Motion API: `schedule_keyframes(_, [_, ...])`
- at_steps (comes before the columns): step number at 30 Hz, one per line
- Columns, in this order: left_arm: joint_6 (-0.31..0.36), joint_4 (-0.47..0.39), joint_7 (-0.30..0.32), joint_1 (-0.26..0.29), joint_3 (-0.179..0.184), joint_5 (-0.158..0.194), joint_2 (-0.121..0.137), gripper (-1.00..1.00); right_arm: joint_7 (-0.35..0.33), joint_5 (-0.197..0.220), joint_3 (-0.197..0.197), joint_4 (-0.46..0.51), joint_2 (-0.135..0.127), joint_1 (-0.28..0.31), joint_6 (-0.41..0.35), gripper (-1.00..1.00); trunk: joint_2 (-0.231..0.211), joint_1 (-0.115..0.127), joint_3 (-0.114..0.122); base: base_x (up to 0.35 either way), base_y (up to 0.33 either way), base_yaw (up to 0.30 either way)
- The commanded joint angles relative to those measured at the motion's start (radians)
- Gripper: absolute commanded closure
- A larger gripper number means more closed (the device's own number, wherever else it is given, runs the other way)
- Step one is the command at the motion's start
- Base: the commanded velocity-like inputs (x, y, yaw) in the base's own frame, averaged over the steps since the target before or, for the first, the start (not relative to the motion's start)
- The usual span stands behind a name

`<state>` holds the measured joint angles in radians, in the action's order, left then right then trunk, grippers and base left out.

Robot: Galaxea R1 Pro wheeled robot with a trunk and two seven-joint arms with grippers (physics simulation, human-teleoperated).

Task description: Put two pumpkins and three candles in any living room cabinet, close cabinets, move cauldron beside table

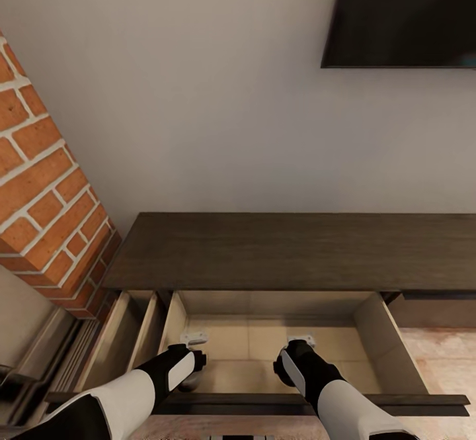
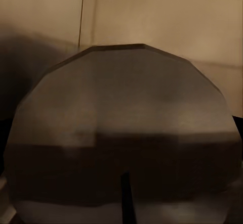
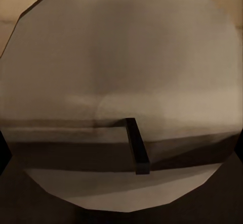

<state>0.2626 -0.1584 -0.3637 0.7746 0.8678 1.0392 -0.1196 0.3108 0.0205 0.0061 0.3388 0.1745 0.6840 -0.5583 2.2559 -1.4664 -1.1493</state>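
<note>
Candles fill wrist views, hands hidden

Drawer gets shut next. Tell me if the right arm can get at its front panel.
Probably yes: the front panel lies just under the right arm, nothing between; the right claw, down inside the drawer, must lift out first.

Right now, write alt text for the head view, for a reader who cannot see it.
Both robot arms reach down into an open, pale-lined drawer of a long, low dark-brown cabinet, left gripper and right gripper near the drawer floor. A white wall rises behind, with brick at left and a dark screen at upper right.
</note>
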Motion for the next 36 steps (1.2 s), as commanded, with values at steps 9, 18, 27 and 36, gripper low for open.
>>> schedule_keyframes(9, [-0.002, -0.003, 0.001, 0.0, 0.0, -0.001, 0.0, 1.0, -0.003, 0.001, 0.0, 0.003, 0.0, 0.0, 0.001, 1.0, 0.0, 0.0, -0.015, 0.0, 0.0, 0.0])
schedule_keyframes(18, [-0.002, -0.006, 0.003, 0.0, 0.0, -0.001, 0.0, 1.0, -0.146, 0.001, 0.0, -0.011, 0.0, 0.0, 0.048, 1.0, 0.0, 0.0, -0.029, 0.0, 0.0, 0.0])
schedule_keyframes(27, [-0.002, -0.009, 0.003, 0.0, 0.0, -0.001, 0.0, 1.0, -0.148, 0.001, 0.0, -0.014, 0.0, 0.0, 0.051, 1.0, 0.0, 0.0, -0.044, 0.0, 0.0, 0.0])
schedule_keyframes(36, [-0.005, -0.014, 0.005, 0.0, 0.0, 0.001, 0.003, 1.0, -0.148, -0.001, 0.0, -0.008, 0.0, -0.001, 0.052, 1.0, 0.0, 0.0, -0.056, 0.0, 0.0, 0.011])
